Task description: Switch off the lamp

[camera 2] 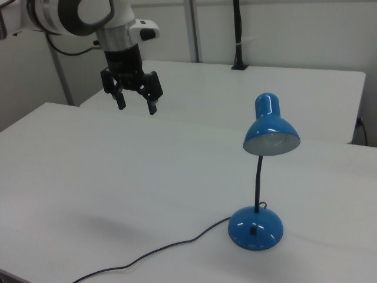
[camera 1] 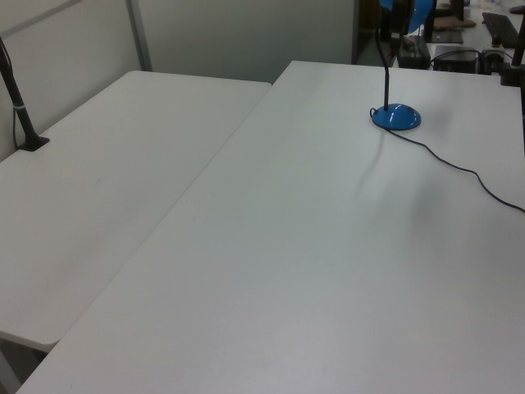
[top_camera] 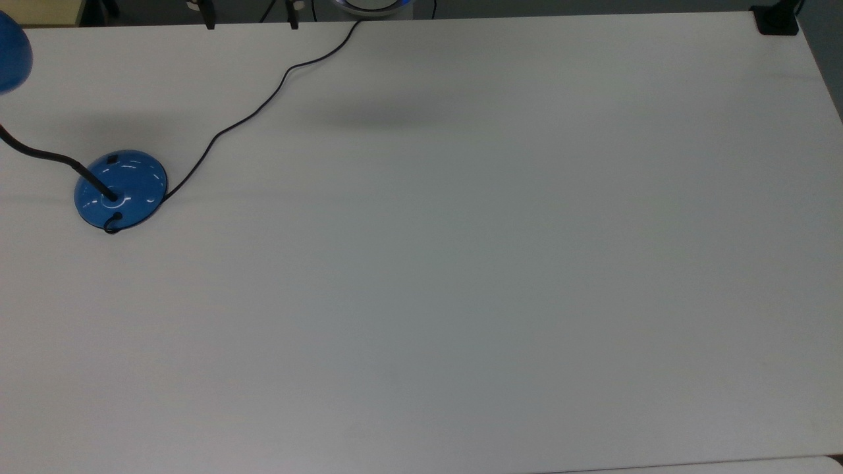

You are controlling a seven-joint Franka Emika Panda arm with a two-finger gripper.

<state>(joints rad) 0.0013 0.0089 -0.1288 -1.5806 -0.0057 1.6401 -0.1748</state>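
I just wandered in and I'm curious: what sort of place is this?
Probably a robotics lab or test room. A robot arm with its end effector open hangs above plain white tables; standing on them is a blue desk lamp with its cord trailing off the edge. Bare partition walls stand behind.

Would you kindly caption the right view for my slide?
Open claw raised above the white table, away from the blue lamp.

The lamp point(camera 2: 264, 183) has a glossy blue base and shade, black gooseneck, switch and cord point(top_camera: 263, 105). The table point(top_camera: 461, 263) is plain white.
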